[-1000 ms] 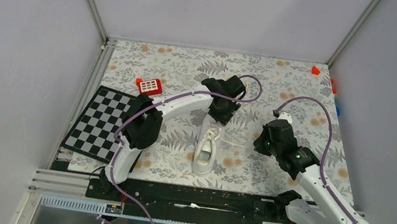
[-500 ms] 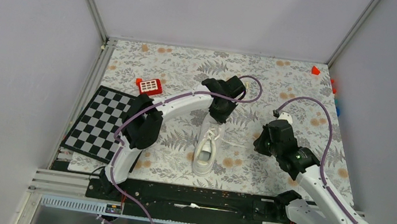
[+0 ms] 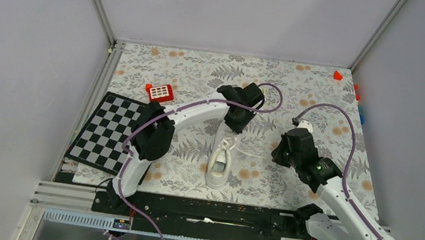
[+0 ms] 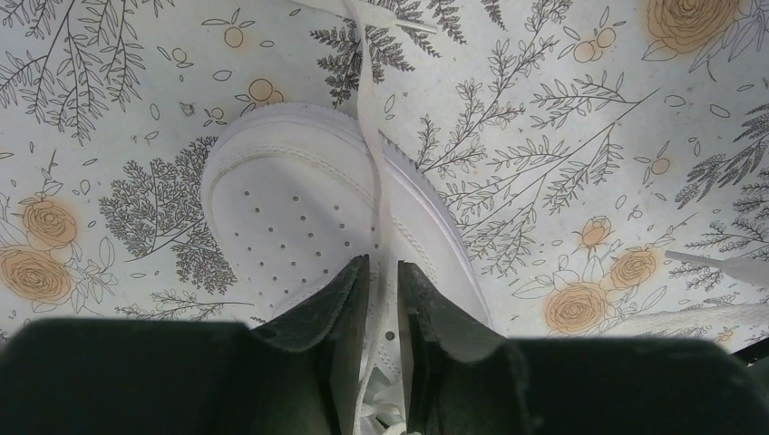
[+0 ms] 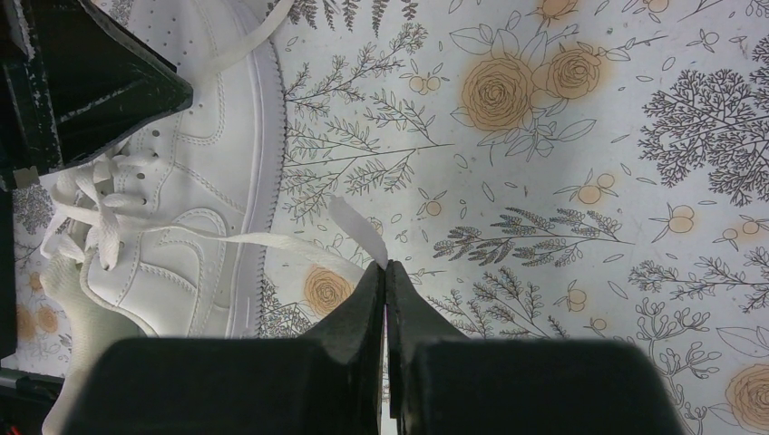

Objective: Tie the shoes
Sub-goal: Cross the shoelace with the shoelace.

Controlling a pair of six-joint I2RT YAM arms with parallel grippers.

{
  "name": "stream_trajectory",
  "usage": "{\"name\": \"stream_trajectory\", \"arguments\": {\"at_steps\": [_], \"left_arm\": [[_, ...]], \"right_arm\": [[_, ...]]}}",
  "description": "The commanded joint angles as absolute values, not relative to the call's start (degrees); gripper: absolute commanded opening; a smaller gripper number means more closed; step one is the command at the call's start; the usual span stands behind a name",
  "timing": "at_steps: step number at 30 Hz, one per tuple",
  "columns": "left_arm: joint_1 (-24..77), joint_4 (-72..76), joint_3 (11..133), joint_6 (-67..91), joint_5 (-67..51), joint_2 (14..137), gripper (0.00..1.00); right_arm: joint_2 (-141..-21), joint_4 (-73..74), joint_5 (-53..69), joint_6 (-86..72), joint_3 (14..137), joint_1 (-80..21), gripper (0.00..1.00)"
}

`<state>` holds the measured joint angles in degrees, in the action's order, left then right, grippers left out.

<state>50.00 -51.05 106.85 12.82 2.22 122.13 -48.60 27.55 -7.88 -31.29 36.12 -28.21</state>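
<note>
Works on a white sneaker [image 3: 221,158] lying mid-frame on the desk [image 3: 192,68], toe toward the top. Closes the part-open fingers of the left end effector [image 4: 381,272] around one lace, just above the toe. Grips the other lace [image 5: 299,240] by its tip in the fully shut right end effector [image 5: 385,270], right of the shoe. Holds only this second lace so far, probably to draw slack for crossing.

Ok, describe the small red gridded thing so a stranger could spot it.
Start at the black-and-white checkerboard at the left edge of the floral mat. Just past its far right corner lies a small red block. Its top carries a grid of white squares, unlike the plain red piece in the mat's far right corner.
</note>
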Motion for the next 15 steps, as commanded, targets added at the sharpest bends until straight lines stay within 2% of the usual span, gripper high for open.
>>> {"name": "stream_trajectory", "arguments": {"at_steps": [1,4,8,12,15], "left_arm": [[50.9,-54.0,107.0,10.5,4.2,121.1,0.26],[50.9,-54.1,105.9,10.2,5.8,120.1,0.29],[51.0,-54.0,104.6,10.2,6.9,118.9,0.27],[51.2,-54.0,104.1,10.4,7.5,118.6,0.20],[51.3,-53.9,104.1,10.6,8.0,118.6,0.08]], "right_arm": [[-48.8,26.7,-8.6,-30.3,36.4,-28.0,0.00],[-49.0,26.7,-8.5,-30.4,36.5,-28.0,0.00],[-49.5,26.5,-8.1,-30.2,36.6,-28.0,0.00],[-49.7,26.3,-7.8,-30.3,36.8,-28.0,0.00],[-49.6,26.3,-7.8,-30.2,36.9,-28.0,0.00]]}}
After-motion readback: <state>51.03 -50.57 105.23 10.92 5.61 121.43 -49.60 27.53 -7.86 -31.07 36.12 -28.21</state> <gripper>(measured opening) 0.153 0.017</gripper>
